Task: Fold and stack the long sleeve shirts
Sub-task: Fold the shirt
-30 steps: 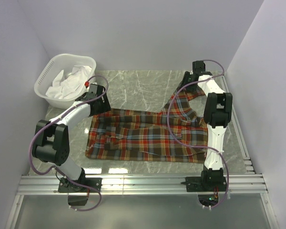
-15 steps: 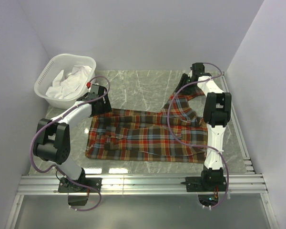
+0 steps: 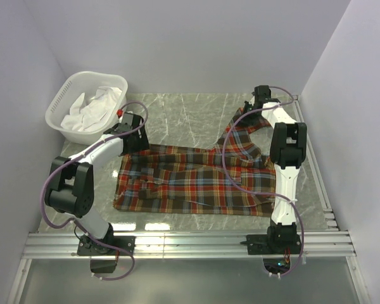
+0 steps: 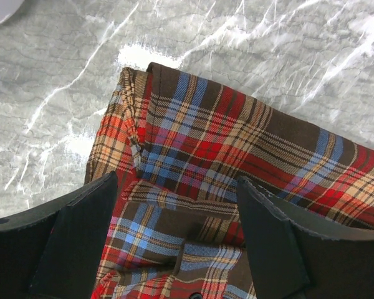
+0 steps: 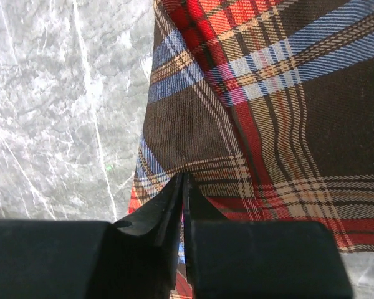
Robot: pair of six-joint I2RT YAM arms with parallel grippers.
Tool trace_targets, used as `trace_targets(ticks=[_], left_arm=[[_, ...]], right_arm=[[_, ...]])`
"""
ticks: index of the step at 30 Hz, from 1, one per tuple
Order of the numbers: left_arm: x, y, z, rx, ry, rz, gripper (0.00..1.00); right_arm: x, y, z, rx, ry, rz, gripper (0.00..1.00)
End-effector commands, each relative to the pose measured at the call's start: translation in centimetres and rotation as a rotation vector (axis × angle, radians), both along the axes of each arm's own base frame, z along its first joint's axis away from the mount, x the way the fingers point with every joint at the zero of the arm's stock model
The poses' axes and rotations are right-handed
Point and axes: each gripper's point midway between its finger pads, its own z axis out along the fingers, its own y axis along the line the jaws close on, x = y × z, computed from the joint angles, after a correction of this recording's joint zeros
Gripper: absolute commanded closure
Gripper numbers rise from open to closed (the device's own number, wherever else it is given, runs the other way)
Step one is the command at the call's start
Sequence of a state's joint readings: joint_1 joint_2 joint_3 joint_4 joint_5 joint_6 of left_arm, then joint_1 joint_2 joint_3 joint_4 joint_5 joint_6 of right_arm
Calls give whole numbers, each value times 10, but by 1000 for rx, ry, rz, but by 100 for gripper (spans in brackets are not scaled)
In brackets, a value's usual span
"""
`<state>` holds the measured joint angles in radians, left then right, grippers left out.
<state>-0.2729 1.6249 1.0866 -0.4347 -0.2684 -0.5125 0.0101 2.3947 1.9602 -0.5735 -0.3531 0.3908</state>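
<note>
The plaid shirt point(image 3: 190, 180) lies spread across the middle of the marbled surface point(image 3: 183, 114), its body running left to right between the two arms. One sleeve point(image 3: 244, 130) angles away from the body toward the far right corner. The right fingers point(image 5: 149, 243) are pressed together at the end of that sleeve, and the wrist view shows their tips closed on the edge of the brown, red and blue checked cloth, with bare surface just to the left. The left fingers point(image 4: 81, 237) stand wide apart above the shirt's far left corner and hold nothing. Between them the cloth lies flat with a folded, seamed edge. A white basket point(image 3: 57, 104) holding white cloth point(image 3: 88, 111) sits in the far left corner, apart from the shirt.
</note>
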Motion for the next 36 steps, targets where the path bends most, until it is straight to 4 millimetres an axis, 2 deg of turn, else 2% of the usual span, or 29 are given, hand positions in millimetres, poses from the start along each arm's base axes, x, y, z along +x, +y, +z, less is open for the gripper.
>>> trace_targets(ticks=[1,4,7,8,11,17,18,21,22,25,31,36], left_arm=[[7,-1,8,23,-19,-5,18],[7,-2,6,21,-15,-5,18],[7,-1,5,24,-11,-6,18],[7,-1,5,25,-9,-6,18],[6,-2,4,25,-6,-6,18],[6,-4,5,25,-4,-9,18],[6,-3,5,26,-3,-9,18],[5,-3,5,31,-2,-9,18],[5,-4,6,30,-5,-10,18],[5,-4,6,33,-4,-12,18],[4,-4,6,36,-1,-14,18],[4,-4,7,33,-4,-14,18]], right_arm=[[-1,-8,-2,-49,7,-36,87],[-4,-9,5,-140,-11,-69,76],[-10,-1,13,-215,-13,-86,61],[-10,-5,13,-263,-14,-110,53],[-11,-4,20,-323,-27,-160,45],[-5,6,28,-404,-57,-206,44],[1,5,27,-432,-60,-222,44],[-2,5,17,-463,-16,-239,47],[-3,2,16,-477,-6,-249,51],[-2,3,16,-485,-7,-251,52],[2,5,11,-499,12,-232,65],[5,9,8,-484,10,-218,71]])
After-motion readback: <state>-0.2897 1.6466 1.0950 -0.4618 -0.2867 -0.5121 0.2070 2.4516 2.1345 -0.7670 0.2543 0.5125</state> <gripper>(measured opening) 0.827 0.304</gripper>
